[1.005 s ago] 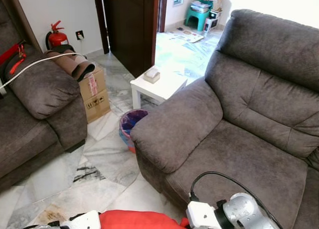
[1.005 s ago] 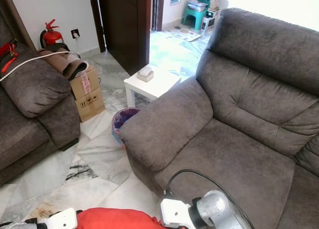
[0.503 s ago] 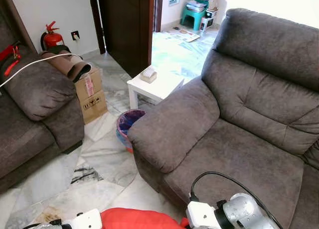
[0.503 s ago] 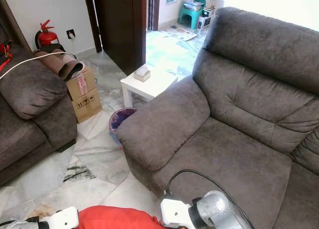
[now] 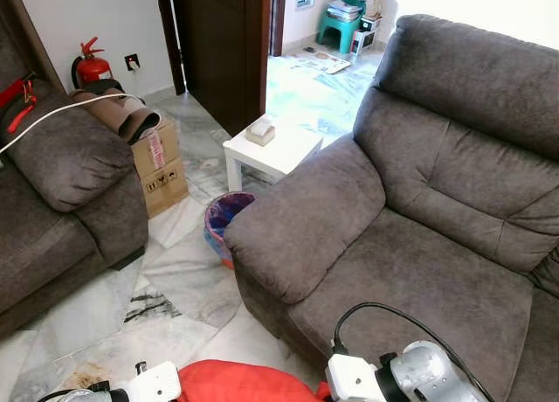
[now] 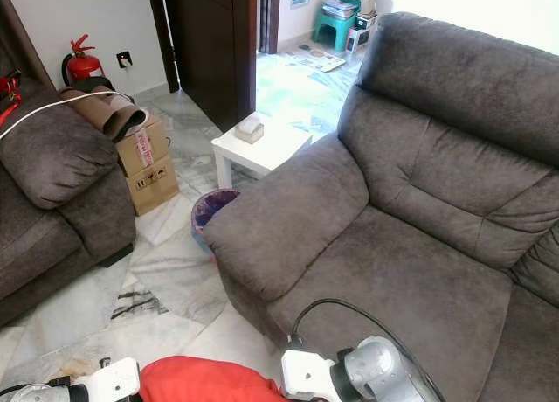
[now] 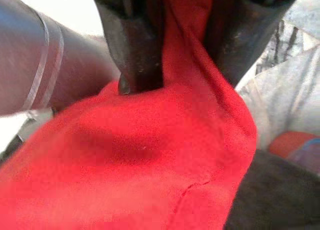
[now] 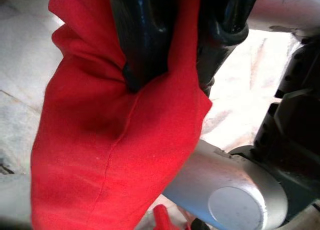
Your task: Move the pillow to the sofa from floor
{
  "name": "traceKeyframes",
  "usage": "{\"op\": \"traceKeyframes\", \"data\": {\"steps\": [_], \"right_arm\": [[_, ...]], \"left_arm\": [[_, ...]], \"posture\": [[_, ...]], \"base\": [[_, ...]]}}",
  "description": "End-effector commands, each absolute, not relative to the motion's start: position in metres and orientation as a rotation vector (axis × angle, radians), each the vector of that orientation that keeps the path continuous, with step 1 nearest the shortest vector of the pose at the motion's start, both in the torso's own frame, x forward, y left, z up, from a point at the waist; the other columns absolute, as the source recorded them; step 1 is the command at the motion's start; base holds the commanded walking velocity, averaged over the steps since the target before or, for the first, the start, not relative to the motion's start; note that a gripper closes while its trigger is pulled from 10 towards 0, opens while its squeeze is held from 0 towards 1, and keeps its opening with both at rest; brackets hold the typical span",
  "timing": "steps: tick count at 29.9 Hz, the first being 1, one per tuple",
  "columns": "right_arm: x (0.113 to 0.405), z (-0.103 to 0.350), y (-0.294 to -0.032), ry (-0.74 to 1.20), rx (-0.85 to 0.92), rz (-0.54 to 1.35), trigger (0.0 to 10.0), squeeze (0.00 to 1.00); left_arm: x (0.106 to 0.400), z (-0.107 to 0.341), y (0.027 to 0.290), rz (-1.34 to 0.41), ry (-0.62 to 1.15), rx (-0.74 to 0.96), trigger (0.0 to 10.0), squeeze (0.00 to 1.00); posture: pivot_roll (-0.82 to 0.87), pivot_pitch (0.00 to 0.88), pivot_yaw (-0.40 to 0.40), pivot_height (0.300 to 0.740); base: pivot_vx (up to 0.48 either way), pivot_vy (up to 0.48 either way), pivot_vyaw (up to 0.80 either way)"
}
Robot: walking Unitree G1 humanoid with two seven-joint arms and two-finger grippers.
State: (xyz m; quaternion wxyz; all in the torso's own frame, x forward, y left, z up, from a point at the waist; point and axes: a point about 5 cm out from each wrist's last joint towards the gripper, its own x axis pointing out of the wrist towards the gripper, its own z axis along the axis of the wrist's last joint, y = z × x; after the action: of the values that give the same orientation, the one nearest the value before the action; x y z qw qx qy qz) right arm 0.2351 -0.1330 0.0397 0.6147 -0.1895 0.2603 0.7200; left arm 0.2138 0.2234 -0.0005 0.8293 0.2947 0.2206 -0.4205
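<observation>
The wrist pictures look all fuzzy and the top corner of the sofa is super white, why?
Left wrist view: the red pillow sits very close to the lens, so it blurs. Right wrist view: the left pincer's partner, the right pincer, is dark against bright floor. Left eye view: bright light whitens the corner above the sofa.

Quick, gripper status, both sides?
Left gripper: shut on the red pillow.
Right gripper: shut on the same pillow.

One red pillow point(image 5: 236, 383), two grey sofas point(image 5: 419, 245).
</observation>
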Motion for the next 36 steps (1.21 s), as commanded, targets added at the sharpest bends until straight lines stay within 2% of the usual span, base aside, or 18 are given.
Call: {"op": "traceKeyframes", "data": {"steps": [1, 4, 7, 9, 12, 13, 14, 15, 20, 25, 28, 32, 36], "right_arm": [[0.242, 0.047, -0.124, 0.500, -0.408, 1.647, 10.0, 0.00], [0.251, 0.045, -0.124, 0.441, -0.288, 1.519, 10.0, 0.00], [0.265, 0.035, -0.131, 0.437, -0.261, 1.282, 10.0, 0.00], [0.266, 0.032, -0.133, 0.449, -0.271, 1.240, 10.0, 0.00], [0.273, 0.023, -0.141, 0.461, -0.260, 1.029, 10.0, 0.00], [0.277, 0.021, -0.144, 0.455, -0.220, 0.920, 10.0, 0.00], [0.277, 0.021, -0.144, 0.455, -0.220, 0.920, 10.0, 0.00], [0.278, 0.021, -0.146, 0.442, -0.188, 0.855, 10.0, 0.00], [0.281, 0.024, -0.144, 0.361, -0.013, 0.686, 10.0, 0.00], [0.283, 0.022, -0.145, 0.329, 0.040, 0.506, 10.0, 0.00], [0.288, 0.027, -0.147, 0.303, 0.140, 0.389, 10.0, 0.00], [0.291, 0.035, -0.139, 0.258, 0.188, 0.391, 10.0, 0.00], [0.294, 0.038, -0.137, 0.233, 0.259, 0.315, 10.0, 0.00]], "left_arm": [[0.221, 0.007, 0.219, -0.844, 0.415, 0.584, 0.0, 0.00], [0.234, 0.018, 0.215, -0.754, 0.350, 0.533, 0.0, 0.00], [0.253, 0.034, 0.208, -0.608, 0.253, 0.450, 0.0, 0.00], [0.256, 0.038, 0.207, -0.570, 0.231, 0.435, 0.0, 0.00], [0.277, 0.054, 0.211, -0.307, 0.150, 0.354, 0.1, 0.00], [0.285, 0.061, 0.216, -0.154, 0.119, 0.272, 3.1, 0.00], [0.285, 0.061, 0.216, -0.154, 0.119, 0.272, 3.1, 0.00], [0.289, 0.065, 0.217, -0.076, 0.101, 0.203, 10.0, 0.00], [0.292, 0.075, 0.195, -0.054, 0.039, 0.155, 10.0, 0.00], [0.290, 0.084, 0.182, -0.021, -0.034, 0.134, 10.0, 0.00], [0.288, 0.081, 0.170, -0.079, -0.022, 0.217, 10.0, 0.00], [0.294, 0.088, 0.168, -0.013, -0.046, 0.191, 10.0, 0.00], [0.294, 0.096, 0.162, -0.028, -0.103, 0.233, 10.0, 0.00]], "posture": [[0.16, 0.118, -0.041, 0.740], [0.17, 0.118, -0.041, 0.740], [0.17, 0.117, -0.040, 0.740], [0.17, 0.118, -0.041, 0.740], [0.18, 0.124, -0.039, 0.740], [0.17, 0.124, -0.039, 0.740], [0.17, 0.124, -0.039, 0.740], [0.17, 0.122, -0.040, 0.740], [0.15, 0.124, -0.039, 0.740], [0.15, 0.123, -0.038, 0.740], [0.15, 0.124, -0.046, 0.740], [0.15, 0.115, -0.047, 0.740], [0.15, 0.105, -0.048, 0.740]], "base": [[0.000, 0.000, 0.00], [0.000, 0.000, 0.00], [0.000, 0.000, 0.00], [0.000, 0.000, 0.00], [0.000, 0.000, 0.00], [0.000, 0.000, 0.00], [0.000, 0.000, 0.00], [0.000, 0.000, 0.00], [0.000, 0.000, 0.00], [0.000, 0.000, 0.00], [0.000, 0.000, 0.00], [0.000, 0.000, 0.00], [0.000, 0.000, 0.00]]}}
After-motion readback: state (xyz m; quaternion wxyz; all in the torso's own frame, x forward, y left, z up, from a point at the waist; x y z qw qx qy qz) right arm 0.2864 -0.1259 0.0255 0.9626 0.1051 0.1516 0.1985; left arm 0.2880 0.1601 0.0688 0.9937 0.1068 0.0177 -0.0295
